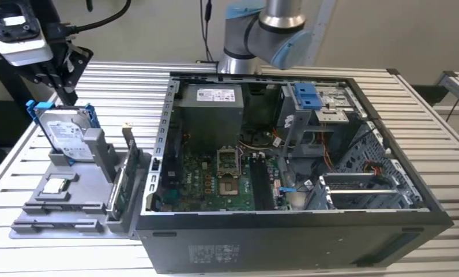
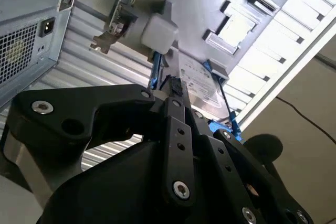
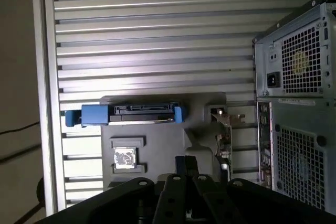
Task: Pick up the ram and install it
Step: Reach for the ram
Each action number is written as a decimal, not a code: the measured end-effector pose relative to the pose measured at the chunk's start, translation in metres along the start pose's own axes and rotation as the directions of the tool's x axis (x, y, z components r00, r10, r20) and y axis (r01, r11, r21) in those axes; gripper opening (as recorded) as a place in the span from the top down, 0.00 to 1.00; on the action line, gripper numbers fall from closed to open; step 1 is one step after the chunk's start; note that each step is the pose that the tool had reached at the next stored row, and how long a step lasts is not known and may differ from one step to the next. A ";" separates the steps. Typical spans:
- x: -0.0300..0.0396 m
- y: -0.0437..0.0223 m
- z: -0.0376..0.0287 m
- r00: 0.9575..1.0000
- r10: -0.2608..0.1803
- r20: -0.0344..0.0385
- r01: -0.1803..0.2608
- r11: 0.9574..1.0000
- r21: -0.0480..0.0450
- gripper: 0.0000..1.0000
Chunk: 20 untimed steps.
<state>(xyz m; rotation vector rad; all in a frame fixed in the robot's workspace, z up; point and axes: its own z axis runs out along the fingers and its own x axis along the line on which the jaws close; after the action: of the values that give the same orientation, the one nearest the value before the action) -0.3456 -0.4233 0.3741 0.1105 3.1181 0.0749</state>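
1. The computer case lies open on the table, its side wall rising just beside the holder. I judge that a stick carried low over that rim could catch and twist in the grip. Inside, the black slots sit close to cables and a drive cage, so a skewed stick might jam rather than seat.
2. The gray holder rests on the slats, and I cannot tell whether it is fastened. If it is not, pulling a snug part upward could lift or drag the whole piece.
3. The hard drive stands upright at the holder's far end and is the part nearest the gripper. A straight descent here would probably strike its top edge or blue rails.
4. The gripper hangs above the hard drive, clenched on nothing and well apart from the ram. Lowered while clenched, it would press on a part instead of straddling it.
5. The expansion card stands on edge just beside the ram, on the case side. It is close enough to be gripped by mistake or knocked.
6. The ram is, as best I can tell, the slim green strip standing on edge in the holder. It is thin, so an off-centre hold could let it pivot or slip.
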 end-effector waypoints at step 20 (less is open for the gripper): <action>0.0436 -0.0033 0.0008 1.000 0.000 0.000 0.000 1.000 0.000 0.89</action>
<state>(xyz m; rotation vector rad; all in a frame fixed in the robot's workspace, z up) -0.3893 -0.4234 0.3722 0.1102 3.1180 0.0750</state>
